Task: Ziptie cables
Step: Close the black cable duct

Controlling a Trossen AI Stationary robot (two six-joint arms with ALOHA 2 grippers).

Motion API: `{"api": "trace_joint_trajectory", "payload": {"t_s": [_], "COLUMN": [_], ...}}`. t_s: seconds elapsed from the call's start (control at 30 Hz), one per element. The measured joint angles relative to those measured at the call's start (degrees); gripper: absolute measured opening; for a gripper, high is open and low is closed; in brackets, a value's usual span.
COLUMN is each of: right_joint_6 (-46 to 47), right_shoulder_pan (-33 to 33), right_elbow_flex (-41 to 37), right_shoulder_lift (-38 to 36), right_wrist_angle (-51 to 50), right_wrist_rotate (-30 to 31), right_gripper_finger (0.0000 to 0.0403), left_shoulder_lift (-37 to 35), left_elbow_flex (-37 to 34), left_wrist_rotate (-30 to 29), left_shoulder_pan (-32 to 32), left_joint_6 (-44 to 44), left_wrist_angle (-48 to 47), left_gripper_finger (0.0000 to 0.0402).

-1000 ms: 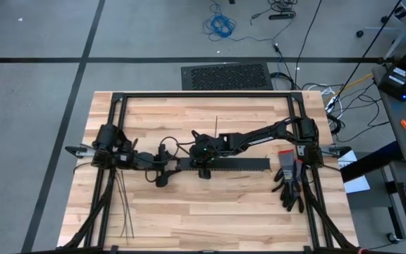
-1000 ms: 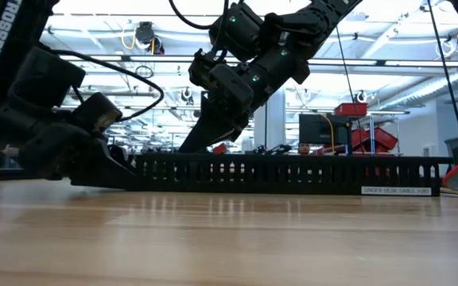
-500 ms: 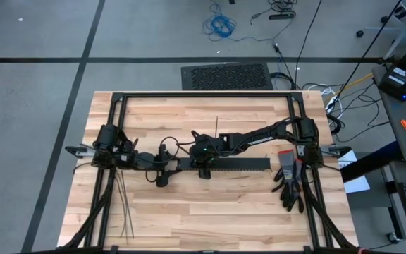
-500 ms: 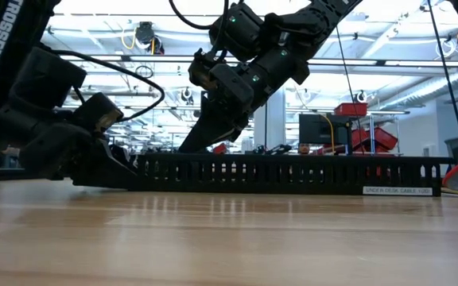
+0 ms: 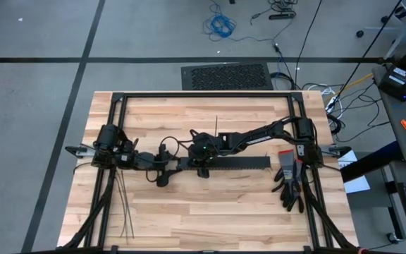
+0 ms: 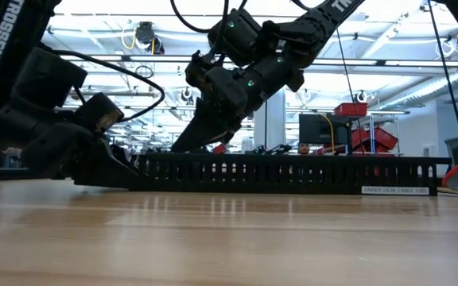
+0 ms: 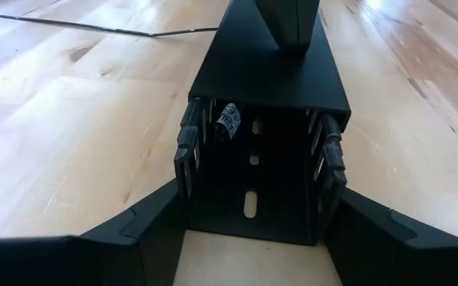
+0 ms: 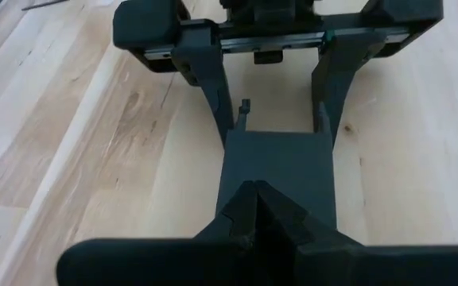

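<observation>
The long black slotted duct (image 5: 238, 164) lies across the middle of the table, a flat cover on its top. My left gripper (image 7: 257, 159) is at the duct's left end, its fingers outside the two side walls. My right gripper (image 8: 257, 202) is shut, its tips on the cover a little way in from that end. Several thin dark zipties (image 5: 122, 204) lie on the table at the near left, and one ziptie (image 5: 216, 125) lies behind the duct. The cables do not show as a bundle. A small labelled piece (image 7: 227, 123) sits inside the duct. My left gripper holds the duct's open left end by its two slotted side walls (image 7: 199, 135), one finger outside each wall. The fingers come nearly level from the table's left and lie along the duct. The duct rests on the table. My right gripper presses its shut fingertips (image 8: 245, 208) down on the duct's cover (image 8: 281, 163), near the left end. It comes slanting down from the table's right, along the duct.
A pair of dark gloves (image 5: 289, 185) lies at the right, beside the right arm's base. The black frame rails (image 5: 203, 94) run round the table's far side and both ends. Bare wood lies in front of the duct (image 6: 229, 230).
</observation>
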Motion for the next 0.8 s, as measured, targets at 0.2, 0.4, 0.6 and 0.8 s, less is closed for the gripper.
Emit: {"api": "trace_joint_trajectory", "payload": {"t_s": [0.2, 0.4, 0.6, 0.8], "right_joint_6": [-1.4, -2.8, -1.5, -0.6], "right_shoulder_pan": [0.0, 0.5, 0.7, 1.1], "right_elbow_flex": [-0.2, 0.0, 0.0, 0.0], "right_shoulder_lift": [-1.5, -5.8, -5.7, -3.0], "right_wrist_angle": [0.5, 0.6, -2.1, -1.6], "right_wrist_rotate": [1.9, 6.2, 5.4, 5.3], "right_gripper_finger": [0.0, 0.0026, 0.003, 0.0003], "left_shoulder_lift": [0.0, 0.0, 0.0, 0.0], "left_elbow_flex": [0.2, 0.2, 0.2, 0.1], "left_wrist_rotate": [-0.3, -0.3, -0.2, -0.2], "left_shoulder_pan": [0.1, 0.0, 0.0, 0.0], "left_joint_6": [-0.6, -0.8, -0.8, -0.8], "left_wrist_angle": [0.1, 0.1, 0.2, 0.2], "left_gripper_finger": [0.0255, 0.0255, 0.0255, 0.0255]}}
